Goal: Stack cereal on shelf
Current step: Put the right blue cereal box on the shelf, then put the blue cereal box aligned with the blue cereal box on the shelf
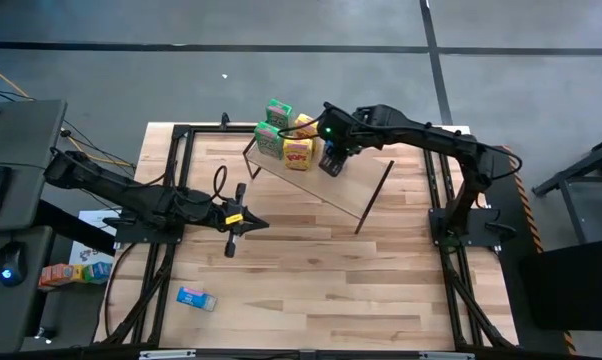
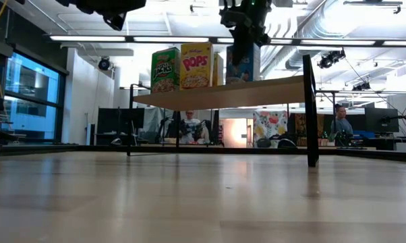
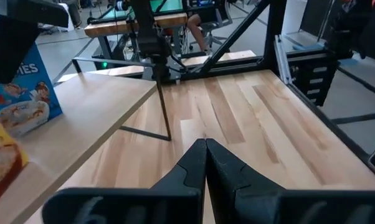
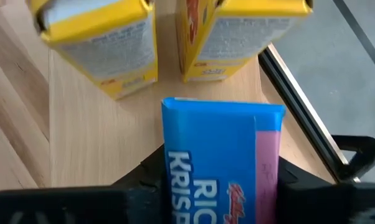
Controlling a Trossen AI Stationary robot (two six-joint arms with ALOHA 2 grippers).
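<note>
The shelf point(image 1: 326, 185) is a light-wood board on thin black legs, standing aslant at the table's far middle. Two green cereal boxes point(image 1: 273, 125) and two yellow ones point(image 1: 299, 140) stand upright on its far left end; the low view shows a green box point(image 2: 165, 69) and a yellow box point(image 2: 195, 65). My right gripper point(image 1: 333, 160) is above the board beside them, opening around a blue cereal box point(image 4: 215, 155). My left gripper point(image 1: 249, 223) hangs shut over the table's left middle, nothing between its fingers point(image 3: 205, 163). My right gripper has the blue box between its two fingers point(image 4: 147, 169) by two opposite sides point(image 4: 175, 168). It comes slanting down from above. The box point(image 2: 243, 64) stands upright with its lower end at the shelf board, next to the yellow boxes. Whether it rests on the board, I cannot tell.
Another blue cereal box point(image 1: 195, 297) lies flat on the table near the front left. The shelf's right half point(image 1: 366, 195) is bare. Black frame rails point(image 1: 446, 215) run along the table's sides. People sit in the room behind point(image 2: 189, 127).
</note>
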